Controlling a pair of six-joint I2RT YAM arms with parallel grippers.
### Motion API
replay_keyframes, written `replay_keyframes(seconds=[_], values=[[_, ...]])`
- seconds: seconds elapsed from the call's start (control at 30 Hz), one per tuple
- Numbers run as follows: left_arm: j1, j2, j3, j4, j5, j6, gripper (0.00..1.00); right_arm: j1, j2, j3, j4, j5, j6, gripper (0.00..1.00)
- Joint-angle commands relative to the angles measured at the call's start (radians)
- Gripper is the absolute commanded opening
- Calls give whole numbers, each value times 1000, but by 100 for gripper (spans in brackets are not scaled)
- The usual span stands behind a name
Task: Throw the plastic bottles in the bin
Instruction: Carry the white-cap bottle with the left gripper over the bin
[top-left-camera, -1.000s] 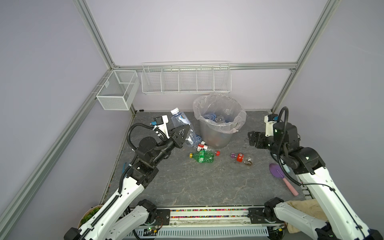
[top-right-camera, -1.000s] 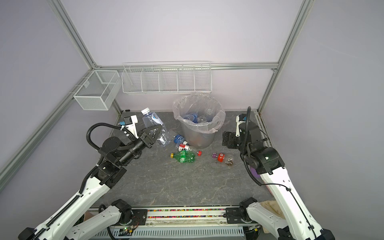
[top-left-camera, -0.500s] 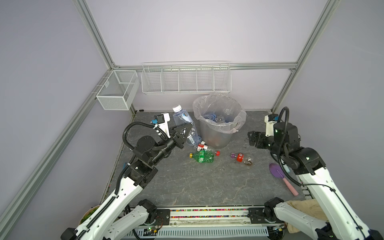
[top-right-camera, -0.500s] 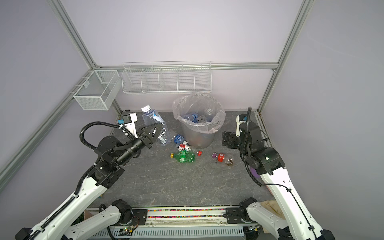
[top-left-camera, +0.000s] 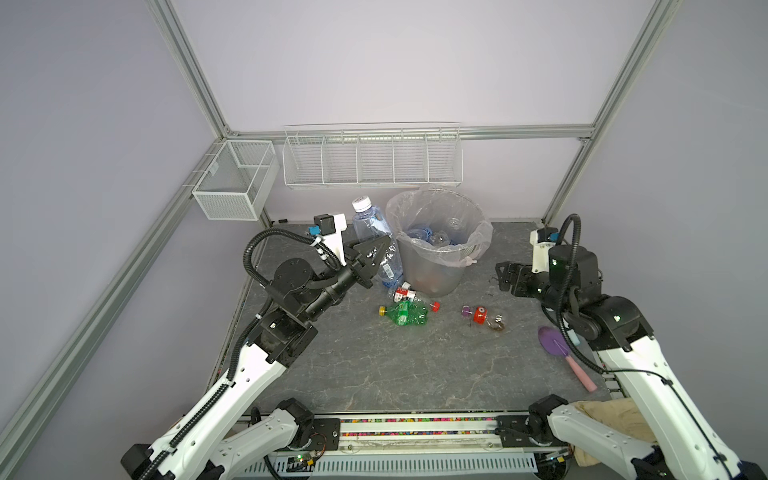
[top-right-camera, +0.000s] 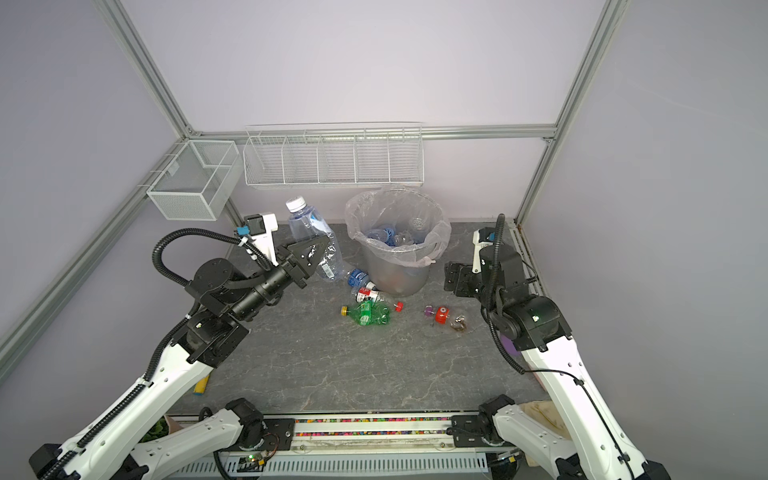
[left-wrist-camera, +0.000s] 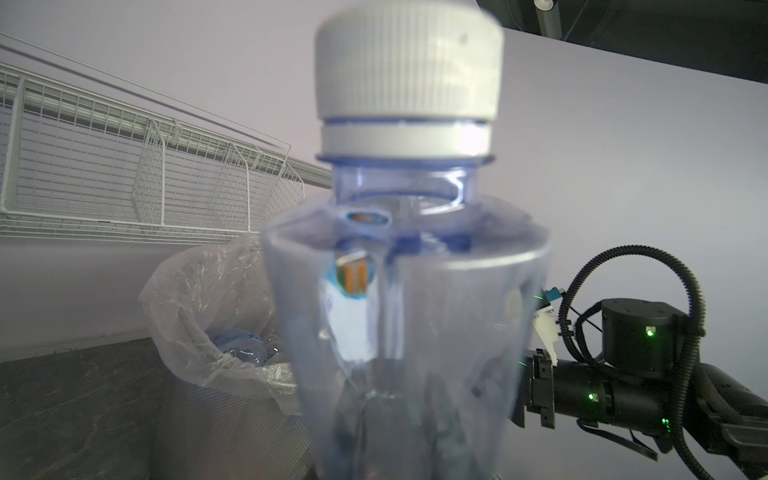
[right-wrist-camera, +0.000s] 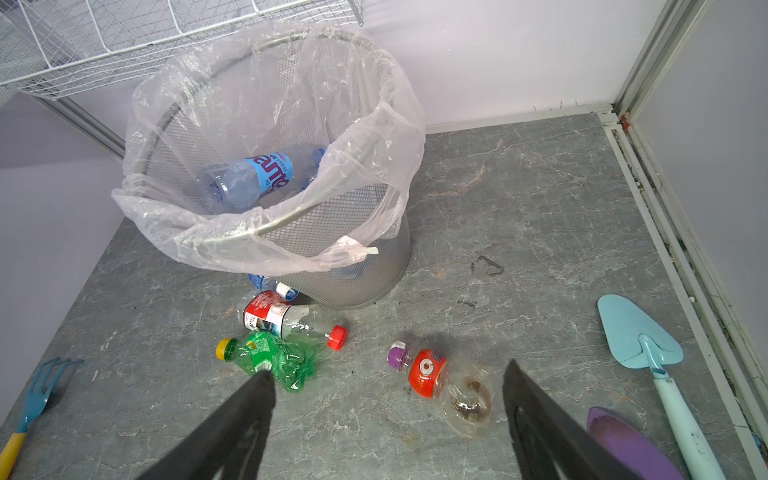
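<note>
Left pincer (top-left-camera: 376, 255): clamped across the lower body of a large clear water bottle (top-left-camera: 374, 232), raised off the bench; the white cap (top-left-camera: 361, 203) points up and away from the wrist, the bottle leaning a little.
Bottle against bin: the held bottle hangs just beside the bin (top-left-camera: 440, 257), on the pincer's side of the rim, not yet over the opening; the left wrist view shows the cap (left-wrist-camera: 407, 62) up close and the bag-lined rim (left-wrist-camera: 208, 316) past the bottle's shoulder.
Step in hand: carrying this bottle to the bin, by my reading; lift done, release not yet.
Next move: calls for a sideways swing until the bottle's whole body is over the mouth, high enough to clear the liner (top-left-camera: 478, 239), then parting the jaws; a tall bottle let go too near the rim could tip out.
Right pincer (right-wrist-camera: 386, 415): jaws spread wide and empty, hovering above the bench.
Ahead of the right pincer: a small red-labelled bottle with a purple cap (right-wrist-camera: 428, 372) lies nearest; a crushed green bottle (right-wrist-camera: 274, 359) and a red-capped clear bottle (right-wrist-camera: 286, 318) lie further off, towards the bin's foot.
Inside the bin: several clear bottles already, one with a blue label (right-wrist-camera: 257, 174).
Left to do: at least four bottles on the bench (top-left-camera: 374, 365), counting a blue-labelled one (top-right-camera: 357, 277) touching the bin's base.
Not for the bin: a purple scoop (top-left-camera: 555, 343) and a pale blue trowel (right-wrist-camera: 640, 336) beside the right arm.
</note>
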Motion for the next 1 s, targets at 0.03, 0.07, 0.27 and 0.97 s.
replay_keyframes(seconds=[0.03, 0.07, 0.27, 0.97], values=[[-5, 45, 78, -7, 5, 40, 0, -6, -23, -17, 13, 11, 1, 88], [-5, 58, 87, 5, 7, 39, 0, -6, -24, -18, 12, 11, 1, 88], [-5, 173, 185, 43, 8, 40, 0, -5, -38, -26, 0, 12, -3, 88], [-5, 795, 790, -263, 29, 96, 0, -5, -88, -71, -17, 13, 4, 88]])
